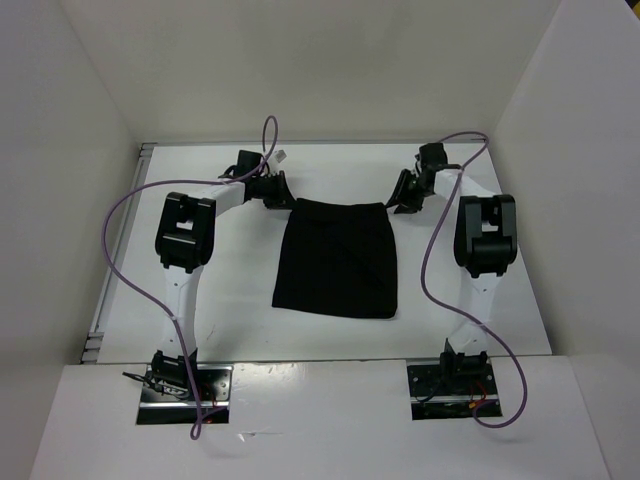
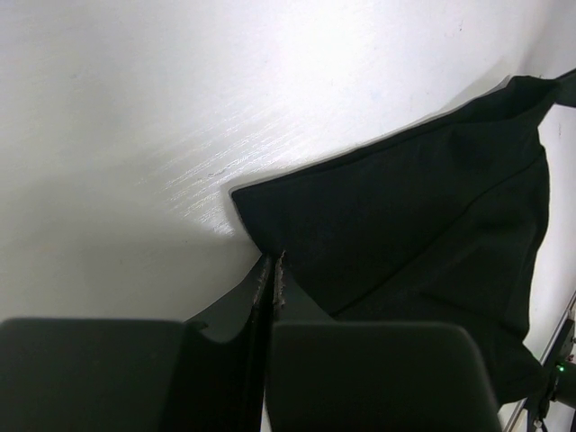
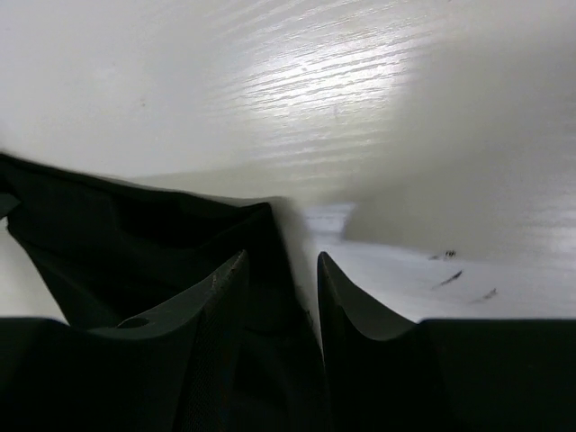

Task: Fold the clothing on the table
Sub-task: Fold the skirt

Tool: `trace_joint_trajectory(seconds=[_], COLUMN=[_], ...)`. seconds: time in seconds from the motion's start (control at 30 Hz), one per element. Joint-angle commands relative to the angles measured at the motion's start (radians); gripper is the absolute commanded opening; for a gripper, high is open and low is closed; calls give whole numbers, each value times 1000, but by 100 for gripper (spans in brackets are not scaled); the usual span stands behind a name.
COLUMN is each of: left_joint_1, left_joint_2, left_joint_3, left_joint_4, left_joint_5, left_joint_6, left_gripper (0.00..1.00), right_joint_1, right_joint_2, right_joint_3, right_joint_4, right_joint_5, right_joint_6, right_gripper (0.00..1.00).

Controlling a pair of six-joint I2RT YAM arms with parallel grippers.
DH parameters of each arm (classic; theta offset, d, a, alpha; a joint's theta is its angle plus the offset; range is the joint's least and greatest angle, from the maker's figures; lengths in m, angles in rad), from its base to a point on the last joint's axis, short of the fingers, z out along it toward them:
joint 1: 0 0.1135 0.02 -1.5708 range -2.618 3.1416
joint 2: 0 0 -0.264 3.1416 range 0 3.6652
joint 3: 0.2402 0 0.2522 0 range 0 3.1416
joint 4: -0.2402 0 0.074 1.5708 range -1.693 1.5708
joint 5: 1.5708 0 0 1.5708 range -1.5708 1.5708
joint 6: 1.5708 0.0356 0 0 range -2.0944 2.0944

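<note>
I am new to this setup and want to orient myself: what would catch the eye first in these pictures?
A plain black fabric bag lies flat in the middle of the glossy white table, the only dark shape there besides the arms. The left end effector is shut on its far left corner, while the right end effector stands open at the far right corner.
</note>
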State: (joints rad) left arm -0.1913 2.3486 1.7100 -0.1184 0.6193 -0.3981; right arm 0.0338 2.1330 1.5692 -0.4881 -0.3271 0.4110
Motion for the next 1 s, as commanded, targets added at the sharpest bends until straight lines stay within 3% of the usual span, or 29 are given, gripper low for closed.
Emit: trace_joint_trajectory(seconds=[0.0,0.2,0.97], left_joint_1=[13,13,13], left_joint_2=[5,-14,-60], left_joint_3=[-30,-39,-79], left_joint_4=[-18,-18,-18], left_joint_5=[-41,-50,-50], left_joint_6=[36,36,36], left_gripper=[0,0,0], right_joint_1=[-6,-6,3], right_joint_2=[-148,-166,8], right_joint_3=[-3,-23,-55], right_joint_4=[40,16,55], right_joint_5=[17,-13,-41], right_joint_6=[3,3,34], right_gripper=[42,42,41])
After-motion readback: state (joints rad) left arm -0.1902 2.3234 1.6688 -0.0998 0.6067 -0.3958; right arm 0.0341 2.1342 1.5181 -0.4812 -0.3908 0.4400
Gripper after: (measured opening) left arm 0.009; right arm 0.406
